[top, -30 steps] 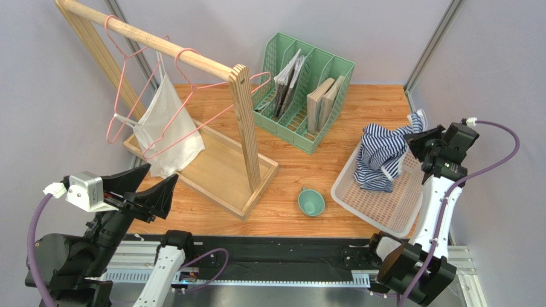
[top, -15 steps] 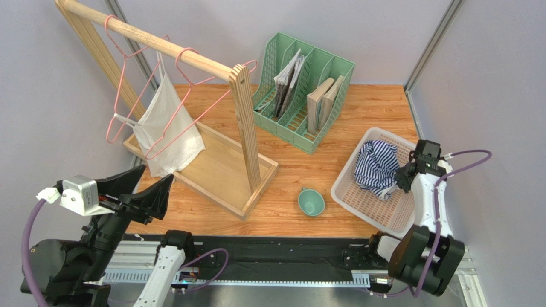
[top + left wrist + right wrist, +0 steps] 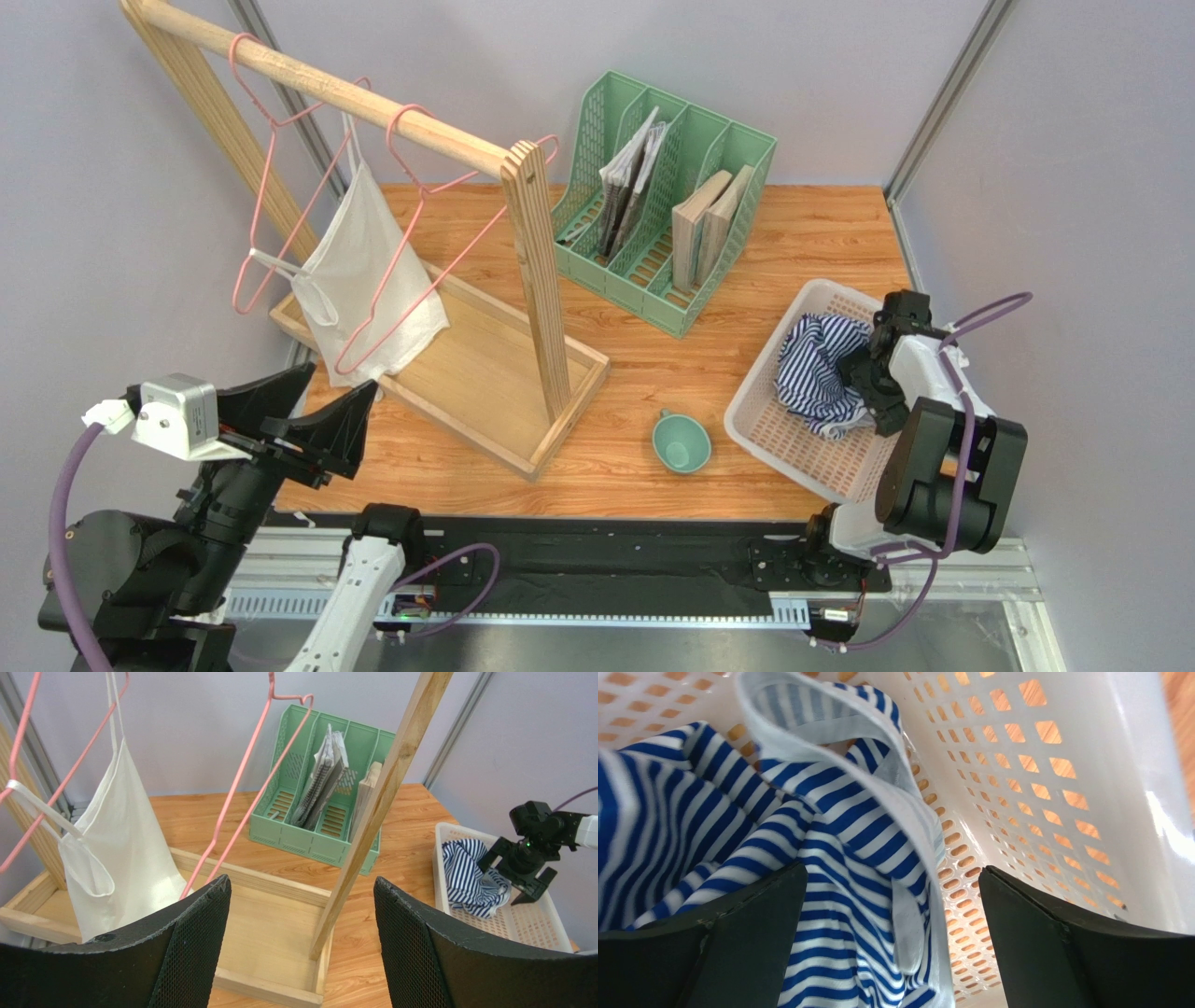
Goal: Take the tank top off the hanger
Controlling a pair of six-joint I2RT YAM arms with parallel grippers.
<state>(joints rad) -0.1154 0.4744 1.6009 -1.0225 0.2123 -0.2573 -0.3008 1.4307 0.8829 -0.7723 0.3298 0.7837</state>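
The tank top [image 3: 368, 287] is thin, matt off-white cloth on a smooth, pink, wire-thin hanger [image 3: 238, 784], under a pale, matt wooden rack [image 3: 540, 280]. The basket [image 3: 1046, 777] is glossy white perforated plastic, holding soft blue-striped cloth [image 3: 689, 833].

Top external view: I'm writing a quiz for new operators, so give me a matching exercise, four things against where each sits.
1 white tank top
2 striped garment
3 teal cup
4 notebooks

a in the white basket
b on the pink hanger
c in the green file rack
d straight on the tabletop

Pairs: 1-b, 2-a, 3-d, 4-c
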